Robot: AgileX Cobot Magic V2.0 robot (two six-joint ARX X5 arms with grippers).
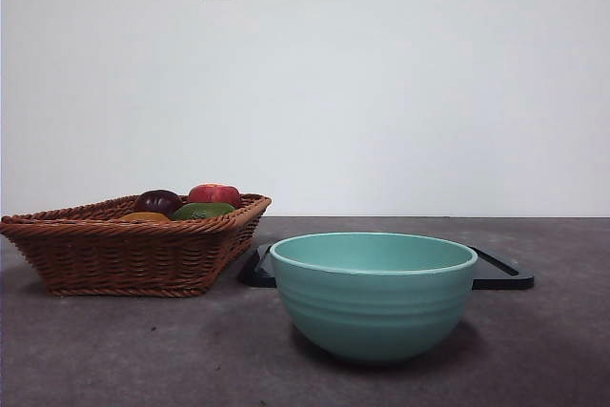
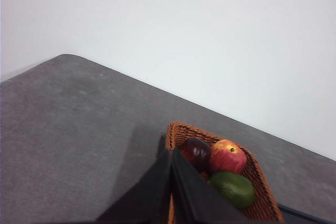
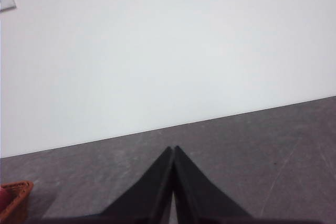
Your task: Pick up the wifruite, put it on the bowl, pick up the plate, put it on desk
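Front view: no step was yet begun; the wifruite (image 1: pixel 145 217) lay in the wicker basket (image 1: pixel 124 259), beside the bowl (image 1: pixel 373 295).
Both grippers' fingers were pressed together, empty; the left gripper (image 2: pixel 171 156), short of the basket, would need spreading and lowering onto the wifruite.

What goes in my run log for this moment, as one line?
stage: not started | brown fruit: in basket | bowl: empty | left gripper, right gripper: shut, moving

The bowl (image 1: pixel 373 295) stood on the surface (image 1: pixel 114 350) — the basket (image 1: pixel 124 254) left of it, a tray (image 1: pixel 500 274) behind.
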